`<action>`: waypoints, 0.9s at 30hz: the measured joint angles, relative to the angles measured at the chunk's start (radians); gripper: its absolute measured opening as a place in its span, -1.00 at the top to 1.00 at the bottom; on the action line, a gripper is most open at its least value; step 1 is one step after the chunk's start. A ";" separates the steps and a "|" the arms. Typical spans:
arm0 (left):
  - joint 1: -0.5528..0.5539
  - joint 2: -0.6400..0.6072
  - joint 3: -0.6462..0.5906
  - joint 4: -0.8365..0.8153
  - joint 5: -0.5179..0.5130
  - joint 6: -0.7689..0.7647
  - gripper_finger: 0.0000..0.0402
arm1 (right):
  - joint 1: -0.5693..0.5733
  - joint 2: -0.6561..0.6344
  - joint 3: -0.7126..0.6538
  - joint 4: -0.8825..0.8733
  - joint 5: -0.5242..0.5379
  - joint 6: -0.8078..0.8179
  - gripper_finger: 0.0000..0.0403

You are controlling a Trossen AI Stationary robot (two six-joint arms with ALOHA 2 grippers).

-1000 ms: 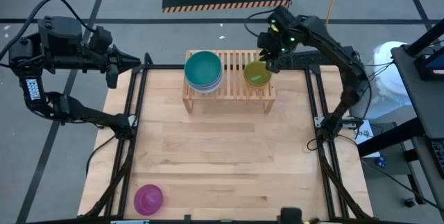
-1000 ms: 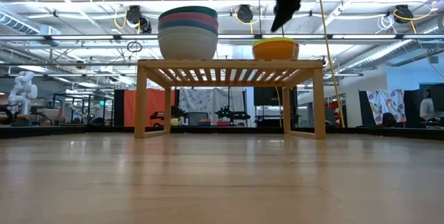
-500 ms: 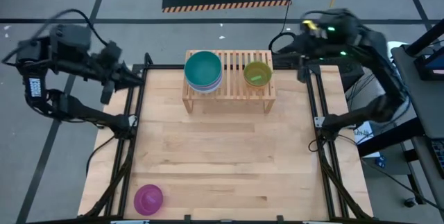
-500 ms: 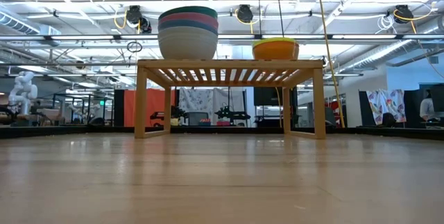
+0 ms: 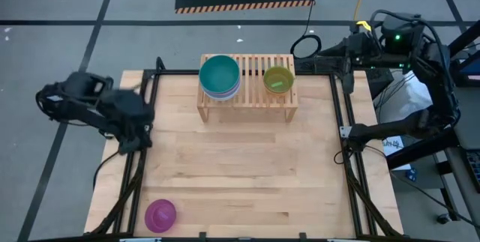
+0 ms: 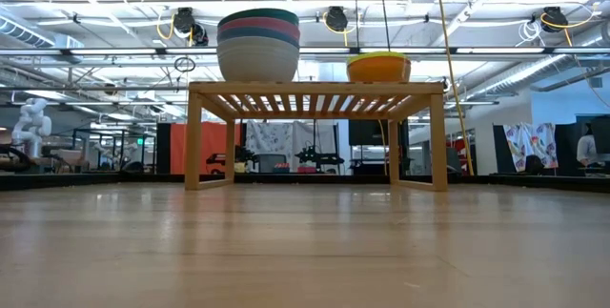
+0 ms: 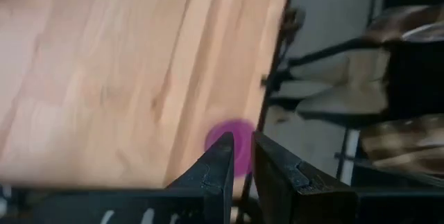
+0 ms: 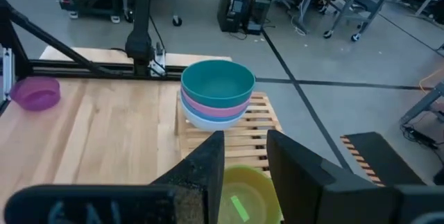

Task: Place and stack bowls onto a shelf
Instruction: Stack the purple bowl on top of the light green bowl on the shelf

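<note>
Left gripper [image 7: 239, 156] – jaws narrow, empty – must reach the purple bowl [image 5: 160, 214] at 7 o'clock; right gripper [image 8: 243, 158] open, empty.

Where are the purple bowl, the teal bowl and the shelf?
purple bowl [image 5: 160, 214], high view, its centre.
teal bowl [image 5: 220, 73], high view, its inside.
shelf [image 6: 315, 87], low view, front edge of its top.
</note>
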 joint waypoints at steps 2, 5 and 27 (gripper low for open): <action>-0.077 -0.018 -0.059 -0.001 -0.038 -0.088 0.72 | 0.000 0.000 0.000 -0.003 0.000 0.003 0.48; -0.189 -0.022 -0.144 -0.002 -0.103 -0.188 0.72 | 0.000 0.001 0.000 -0.003 0.000 0.003 0.48; -0.648 0.067 -0.633 0.567 -0.187 -0.632 0.72 | 0.000 0.002 0.000 -0.003 -0.001 -0.005 0.48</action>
